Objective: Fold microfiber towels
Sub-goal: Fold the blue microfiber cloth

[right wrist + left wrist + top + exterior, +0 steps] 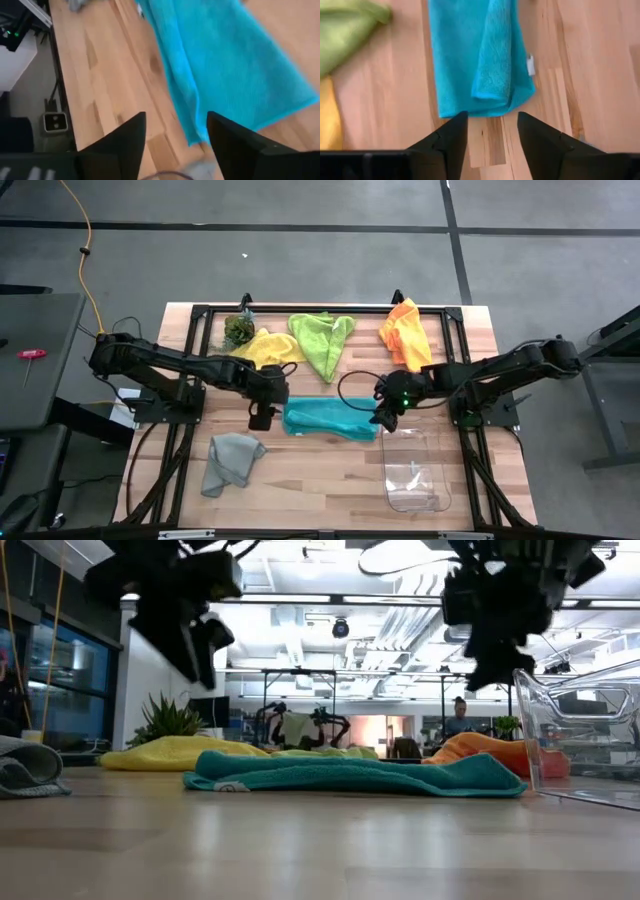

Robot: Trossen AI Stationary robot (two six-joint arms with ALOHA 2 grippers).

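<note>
A teal towel (pixel 330 420) lies folded into a long strip on the middle of the table, with its white tag (pixel 531 65) at the left end. My left gripper (pixel 492 117) hangs open just off that left end (pixel 490 107), above the wood. My right gripper (pixel 175 117) hangs open over the strip's right end (pixel 200 135). In the low view both grippers (pixel 205 645) (pixel 490 650) are clear above the towel (pixel 350 775). A grey towel (pixel 230 462) lies crumpled near the front left. Yellow (pixel 265 347), lime green (pixel 322 340) and orange (pixel 405 332) towels lie along the far side.
A clear plastic bin (pixel 415 470) stands at the front right, close to my right gripper. A dark green plant-like clump (pixel 238 330) sits at the far left beside the yellow towel. Bare wood (pixel 320 480) shows between the grey towel and the bin.
</note>
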